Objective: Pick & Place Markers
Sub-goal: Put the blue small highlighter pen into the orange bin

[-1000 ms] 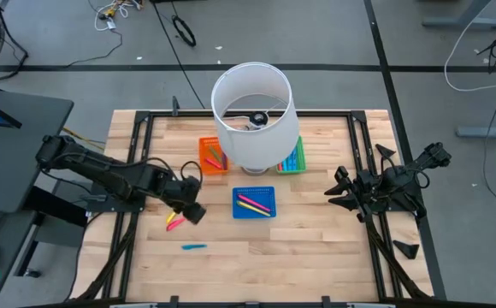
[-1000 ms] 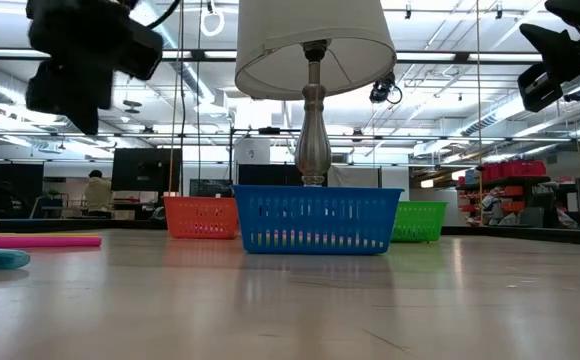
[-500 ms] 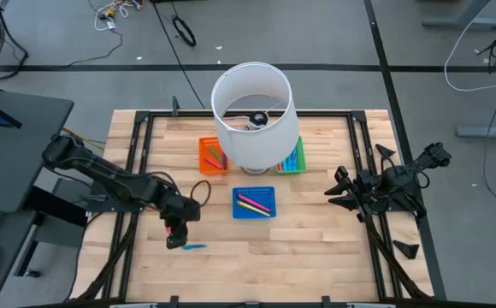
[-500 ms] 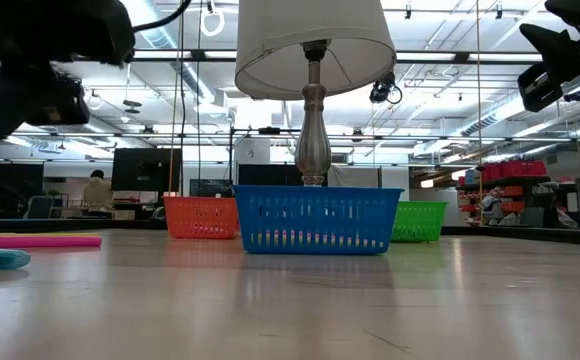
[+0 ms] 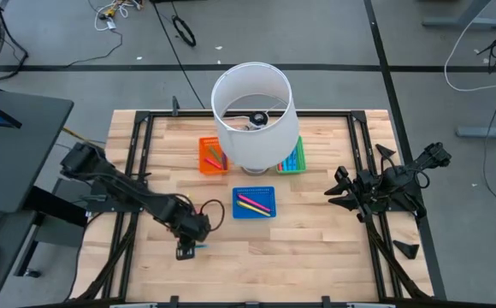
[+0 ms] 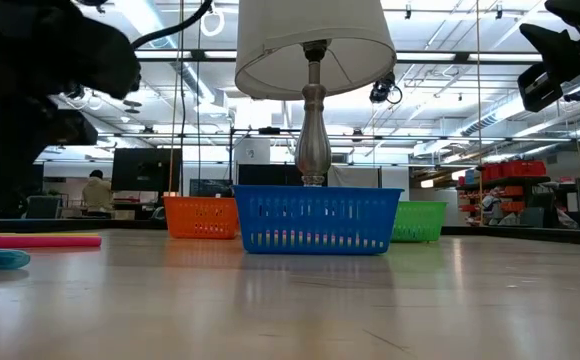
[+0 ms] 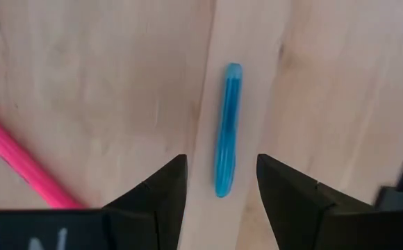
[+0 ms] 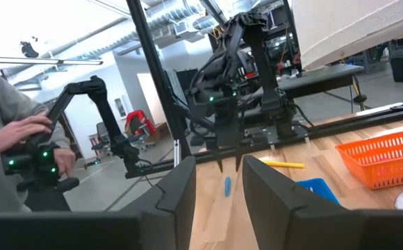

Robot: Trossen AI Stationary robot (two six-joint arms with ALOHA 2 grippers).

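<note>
L gripper (image 7: pixel 217 186), fingers apart, straddles slim blue plastic marker (image 7: pixel 226 128) on wooden worktop (image 7: pixel 104 83); descend centred, then close. R gripper (image 8: pixel 217 182) parked, fingers apart.

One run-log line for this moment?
left gripper: open above blue marker | right gripper: idle at right edge | marker: on table

On my table (image 5: pixel 316 248): lamp (image 5: pixel 252 115); orange tray (image 5: pixel 212 156), blue tray (image 5: pixel 254 204), green tray (image 5: pixel 295 159); a person (image 8: pixel 7 139) beyond.

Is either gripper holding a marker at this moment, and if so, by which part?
Nothing is held. The left gripper is open above the blue marker, one finger on each side, not touching. The right gripper waits empty at the table's right edge.
</note>
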